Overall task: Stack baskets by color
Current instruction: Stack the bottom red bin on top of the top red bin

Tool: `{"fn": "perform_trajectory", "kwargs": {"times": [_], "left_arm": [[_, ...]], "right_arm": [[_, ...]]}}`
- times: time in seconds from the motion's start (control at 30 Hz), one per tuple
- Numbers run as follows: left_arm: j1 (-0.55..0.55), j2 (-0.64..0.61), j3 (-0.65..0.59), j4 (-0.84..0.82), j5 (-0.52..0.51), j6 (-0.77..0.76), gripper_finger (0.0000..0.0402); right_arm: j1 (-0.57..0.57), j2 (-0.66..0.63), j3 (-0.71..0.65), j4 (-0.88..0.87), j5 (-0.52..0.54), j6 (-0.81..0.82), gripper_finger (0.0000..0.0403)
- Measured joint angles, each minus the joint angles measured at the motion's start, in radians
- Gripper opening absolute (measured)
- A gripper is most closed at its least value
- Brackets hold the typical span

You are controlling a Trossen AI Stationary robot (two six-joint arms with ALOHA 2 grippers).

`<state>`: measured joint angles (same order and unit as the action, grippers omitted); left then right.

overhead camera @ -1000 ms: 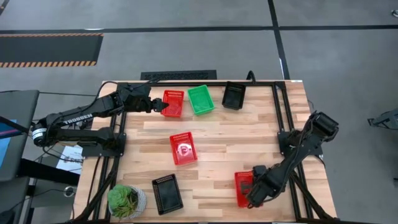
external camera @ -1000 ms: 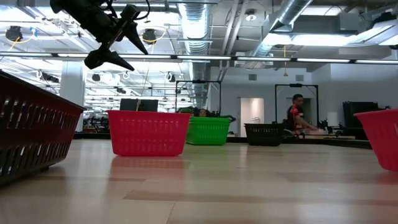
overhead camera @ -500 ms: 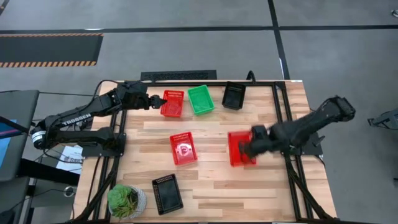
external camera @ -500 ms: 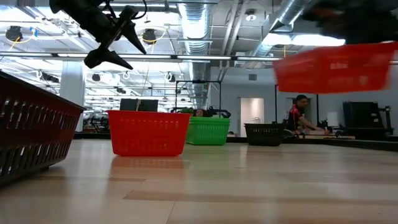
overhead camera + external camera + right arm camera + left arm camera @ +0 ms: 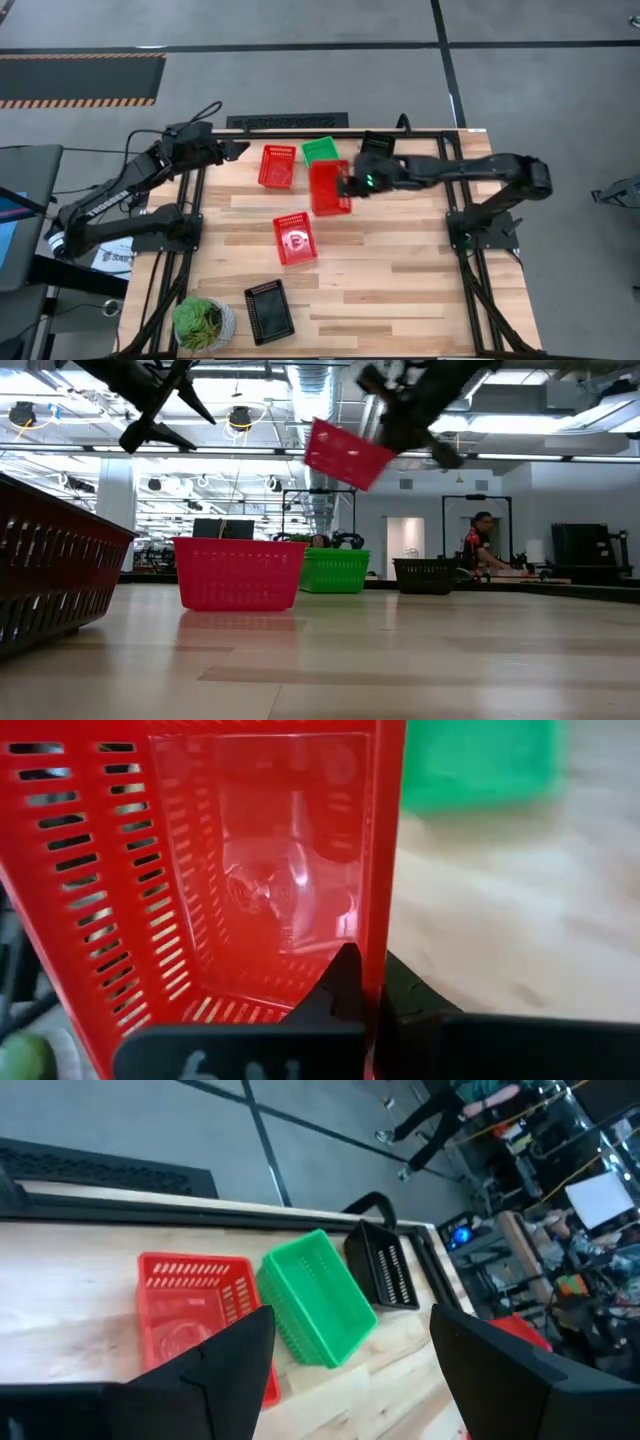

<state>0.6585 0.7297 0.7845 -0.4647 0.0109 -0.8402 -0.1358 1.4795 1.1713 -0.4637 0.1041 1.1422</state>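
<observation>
Red plastic mesh fills the right wrist view, where the right gripper (image 5: 362, 982) has its jaws pinched tight on one wall of a red basket (image 5: 329, 188) and carries it tilted in the air, as the low view shows (image 5: 347, 454). From above, this held basket hangs over the far part of the wooden table (image 5: 400, 270), partly covering the green basket (image 5: 319, 150) and just beside another red basket (image 5: 278, 166) that sits on the table to its left. A black basket (image 5: 375, 150) stands by the green one, under the right arm. A third red basket (image 5: 295, 238) lies near the table's middle, and a second black basket (image 5: 270, 311) rests at the near edge beside a potted plant (image 5: 203, 322). The left gripper (image 5: 232, 149) waits at the far left corner, raised, with its jaws spread wide apart and nothing between them
</observation>
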Motion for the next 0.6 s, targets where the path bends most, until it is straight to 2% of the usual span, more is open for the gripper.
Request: {"fn": "perform_trajectory", "kwargs": {"times": [0.17,0.33,0.6], "left_arm": [[0.016,-0.012,0.000,-0.030,-0.006,0.016,0.0256],[0.017,-0.011,0.000,-0.057,-0.019,0.021,0.0256],[0.017,-0.011,0.000,-0.065,-0.049,0.055,0.0256]], "right_arm": [[-0.077,0.151,0.167,0.040,-0.069,-0.130,0.0005],[-0.110,0.304,0.346,0.034,-0.086,-0.232,0.0005],[-0.150,0.530,0.592,0.027,-0.134,-0.219,0.0005]]}}
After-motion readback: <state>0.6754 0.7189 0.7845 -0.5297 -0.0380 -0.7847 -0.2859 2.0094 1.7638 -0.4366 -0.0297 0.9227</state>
